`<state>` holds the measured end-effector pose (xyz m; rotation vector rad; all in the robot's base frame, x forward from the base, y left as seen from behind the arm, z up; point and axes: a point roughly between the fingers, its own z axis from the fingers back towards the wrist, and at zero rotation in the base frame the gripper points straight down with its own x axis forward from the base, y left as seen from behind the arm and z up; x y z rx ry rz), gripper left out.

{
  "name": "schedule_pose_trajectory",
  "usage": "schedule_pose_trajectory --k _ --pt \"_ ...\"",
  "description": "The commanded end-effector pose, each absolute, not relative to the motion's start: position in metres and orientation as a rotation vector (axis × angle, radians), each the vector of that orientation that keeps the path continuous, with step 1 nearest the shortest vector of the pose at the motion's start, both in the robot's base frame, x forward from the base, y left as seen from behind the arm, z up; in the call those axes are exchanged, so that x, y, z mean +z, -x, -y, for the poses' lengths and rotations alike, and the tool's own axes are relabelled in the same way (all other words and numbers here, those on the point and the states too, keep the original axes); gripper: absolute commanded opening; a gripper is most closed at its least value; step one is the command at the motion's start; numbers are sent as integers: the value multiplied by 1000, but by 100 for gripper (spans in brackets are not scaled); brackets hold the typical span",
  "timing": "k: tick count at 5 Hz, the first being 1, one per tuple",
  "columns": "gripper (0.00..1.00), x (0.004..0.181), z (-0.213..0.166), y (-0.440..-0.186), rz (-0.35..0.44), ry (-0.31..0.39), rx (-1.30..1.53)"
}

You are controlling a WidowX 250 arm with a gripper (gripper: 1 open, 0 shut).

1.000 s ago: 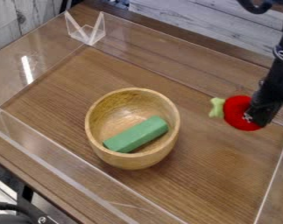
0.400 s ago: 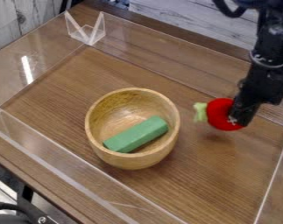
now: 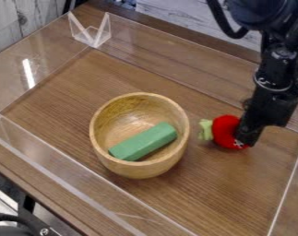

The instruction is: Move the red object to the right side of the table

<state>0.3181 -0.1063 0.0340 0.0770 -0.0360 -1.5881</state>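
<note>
half red object hidden behind gripper.

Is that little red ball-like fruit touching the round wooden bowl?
Apart. The camera view shows a strip of bare brown tabletop between the small red ball-like fruit, with its green stub, and the round wooden bowl.
</note>
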Motion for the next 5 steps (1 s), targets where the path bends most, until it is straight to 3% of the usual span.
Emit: schedule_pose_trajectory --k 1,5 --pt "0 50 104 -321 63 -100 -1512" --pt "0 60 99 -319 51 -105 -1274"
